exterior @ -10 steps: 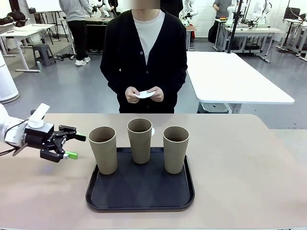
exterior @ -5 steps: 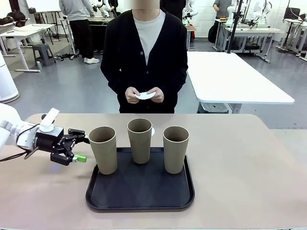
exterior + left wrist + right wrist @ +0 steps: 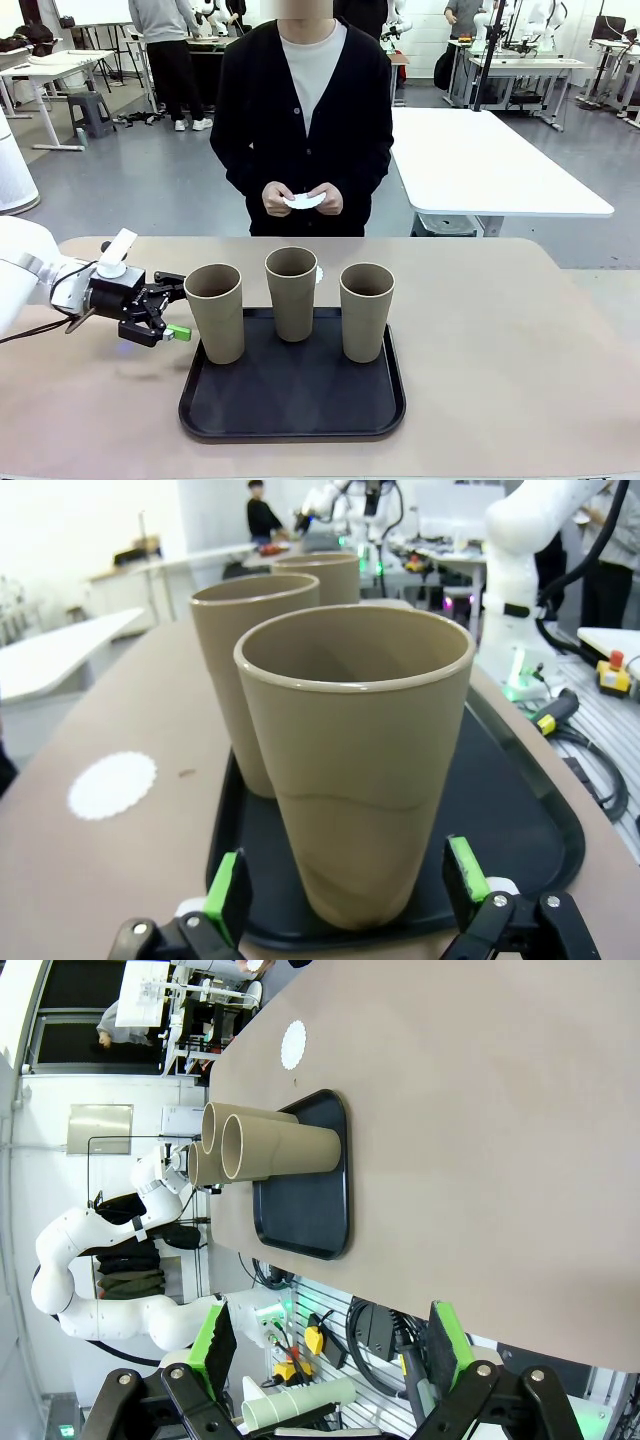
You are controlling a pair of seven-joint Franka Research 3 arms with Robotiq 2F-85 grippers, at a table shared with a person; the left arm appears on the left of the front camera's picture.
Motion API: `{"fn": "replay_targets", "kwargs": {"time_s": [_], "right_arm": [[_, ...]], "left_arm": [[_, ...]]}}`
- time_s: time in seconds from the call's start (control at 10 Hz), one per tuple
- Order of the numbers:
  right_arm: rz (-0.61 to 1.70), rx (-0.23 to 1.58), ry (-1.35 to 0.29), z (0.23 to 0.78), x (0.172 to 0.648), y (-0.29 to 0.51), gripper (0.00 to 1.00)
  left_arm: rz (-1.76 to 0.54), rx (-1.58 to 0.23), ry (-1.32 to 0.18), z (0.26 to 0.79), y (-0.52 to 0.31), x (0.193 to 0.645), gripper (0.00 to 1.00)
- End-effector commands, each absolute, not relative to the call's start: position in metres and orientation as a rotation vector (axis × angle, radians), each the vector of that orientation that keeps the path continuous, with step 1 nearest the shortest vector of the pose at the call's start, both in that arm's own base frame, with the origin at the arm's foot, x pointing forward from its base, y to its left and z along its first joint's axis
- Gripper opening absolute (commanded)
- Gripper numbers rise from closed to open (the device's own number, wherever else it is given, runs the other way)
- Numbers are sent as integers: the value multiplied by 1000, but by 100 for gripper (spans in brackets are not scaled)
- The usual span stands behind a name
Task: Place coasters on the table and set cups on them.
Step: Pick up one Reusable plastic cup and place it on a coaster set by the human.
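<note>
Hardly begun, I'd say: one coaster (image 3: 112, 785) lies on the table (image 3: 500, 330) just behind the black tray (image 3: 290, 415), and the person across holds another coaster (image 3: 303, 199). The left cup (image 3: 215, 310), middle cup (image 3: 291, 292) and right cup (image 3: 366, 310) all stand on the tray, none on a coaster. The left hand (image 3: 175, 308) is open, just beside the left cup and lined up on it; the right hand (image 3: 328, 1348) hangs open, well apart
</note>
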State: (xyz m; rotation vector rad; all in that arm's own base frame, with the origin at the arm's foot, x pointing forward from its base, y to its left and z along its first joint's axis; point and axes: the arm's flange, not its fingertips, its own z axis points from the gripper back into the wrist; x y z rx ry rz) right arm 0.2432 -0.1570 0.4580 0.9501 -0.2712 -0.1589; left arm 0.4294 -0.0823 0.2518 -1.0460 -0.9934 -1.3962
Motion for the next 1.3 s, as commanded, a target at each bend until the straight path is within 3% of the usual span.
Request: {"fn": "replay_targets", "kwargs": {"time_s": [0.0,0.7,1.2], "right_arm": [[-145,972,-282,458,244,-158,100],[-145,972,-282,458,244,-158,100],[-145,972,-282,458,244,-158,100]], "left_arm": [[-1416,-1036,-1054,245,-91,433,100],[-1511,-1136,-1103,243,-118,427,100],[-1518,-1142,-1005,235,-125,426,100]]}}
